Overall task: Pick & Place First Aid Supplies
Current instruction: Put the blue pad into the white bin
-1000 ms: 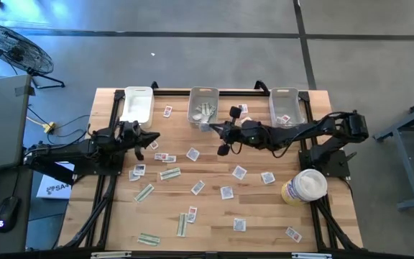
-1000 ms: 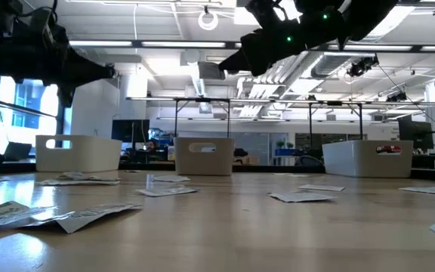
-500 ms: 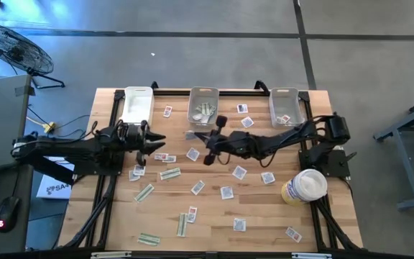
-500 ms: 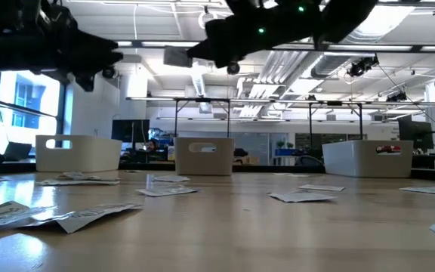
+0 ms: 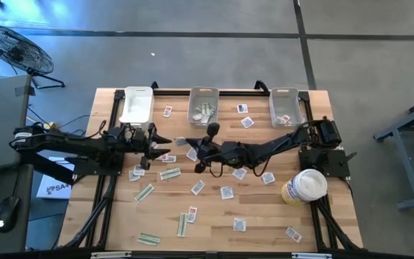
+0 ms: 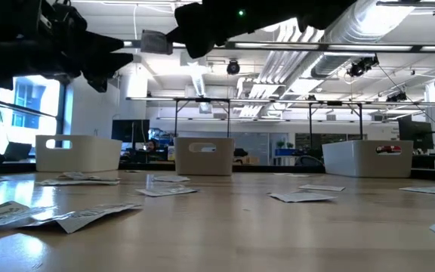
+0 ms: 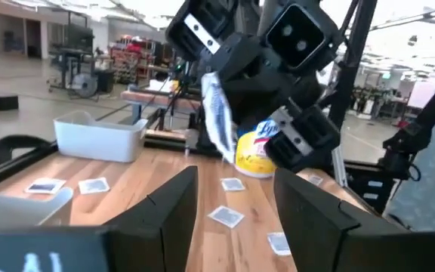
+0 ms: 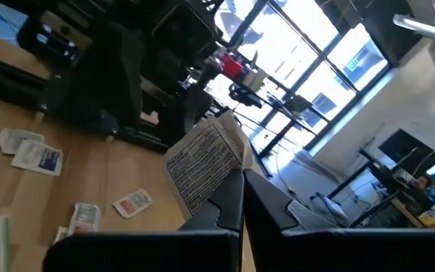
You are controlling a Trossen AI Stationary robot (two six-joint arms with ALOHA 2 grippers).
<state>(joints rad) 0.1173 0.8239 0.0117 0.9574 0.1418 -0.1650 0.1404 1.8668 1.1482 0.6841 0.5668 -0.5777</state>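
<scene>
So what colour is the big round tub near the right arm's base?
White with a yellow band, clearest in the high view: tub.

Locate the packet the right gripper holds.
High view: the packet is pinched in the right gripper mid-table, facing the open left gripper.

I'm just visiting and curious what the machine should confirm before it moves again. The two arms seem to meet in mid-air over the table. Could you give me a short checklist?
1. Right gripper clamped on the packet: ok, fingers shut on its edge.
2. Left gripper open to receive: ok, fingers spread.
3. Packet between the left fingers: not ok, it hangs ahead of them in the left wrist view.
4. Packet clear of the table: ok, held aloft.
5. Arms not colliding: cannot tell, they are close.
6. Middle bin has room: ok.
</scene>
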